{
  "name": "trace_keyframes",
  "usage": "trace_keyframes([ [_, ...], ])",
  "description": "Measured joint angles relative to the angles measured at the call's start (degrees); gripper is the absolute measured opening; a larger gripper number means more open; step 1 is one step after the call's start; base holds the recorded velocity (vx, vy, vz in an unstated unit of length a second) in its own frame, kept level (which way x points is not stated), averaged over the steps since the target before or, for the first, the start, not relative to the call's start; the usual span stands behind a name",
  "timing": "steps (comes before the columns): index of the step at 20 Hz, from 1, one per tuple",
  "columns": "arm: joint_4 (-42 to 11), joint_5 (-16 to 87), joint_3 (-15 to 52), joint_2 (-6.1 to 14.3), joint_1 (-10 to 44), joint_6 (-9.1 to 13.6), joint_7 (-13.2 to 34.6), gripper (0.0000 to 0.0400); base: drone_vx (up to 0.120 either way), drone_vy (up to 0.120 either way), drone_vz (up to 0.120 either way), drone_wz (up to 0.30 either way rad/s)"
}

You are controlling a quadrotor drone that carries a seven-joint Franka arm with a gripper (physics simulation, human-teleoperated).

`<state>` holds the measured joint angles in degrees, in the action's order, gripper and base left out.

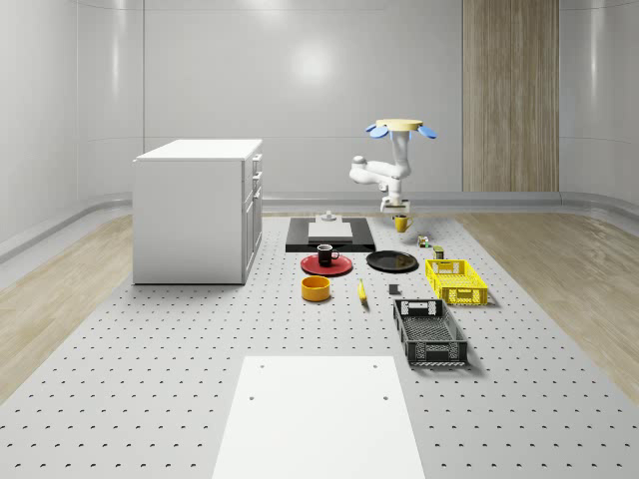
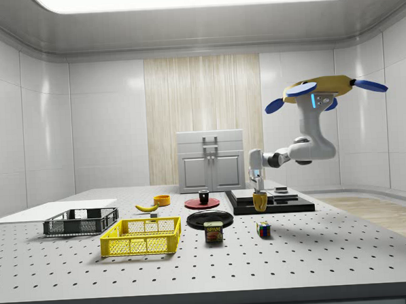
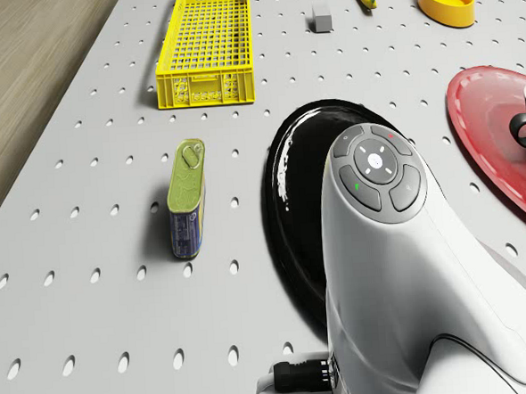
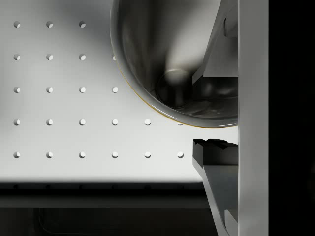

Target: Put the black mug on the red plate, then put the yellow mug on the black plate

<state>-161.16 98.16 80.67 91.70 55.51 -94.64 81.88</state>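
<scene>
Yellow mug [image 2: 260, 202] hangs pinched at its rim in the gripper [image 2: 258, 194], just beyond black plate [image 1: 391, 261] toward the table's far edge, drone [image 2: 320, 90] hovering above. Black mug [image 1: 324, 254] already sits on red plate [image 1: 326, 265]. Risk: thin rim grip slips, mug drops short.

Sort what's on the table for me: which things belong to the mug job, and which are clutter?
Job: black mug on red plate; yellow mug in the gripper; black plate.

Clutter: yellow crate, black crate, can, banana, orange bowl, cube.
</scene>
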Motion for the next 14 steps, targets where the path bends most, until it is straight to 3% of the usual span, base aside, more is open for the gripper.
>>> trace_keyframes([
  [12, 0.0, -0.07, 0.01, 0.16, 0.03, -0.15, 0.02, 0.011, 0.12, -0.12, 0.0, 0.0],
  [14, 0.0, -0.07, 0.01, 0.19, 0.03, -0.17, 0.02, 0.011, 0.12, -0.04, 0.0, 0.0],
])
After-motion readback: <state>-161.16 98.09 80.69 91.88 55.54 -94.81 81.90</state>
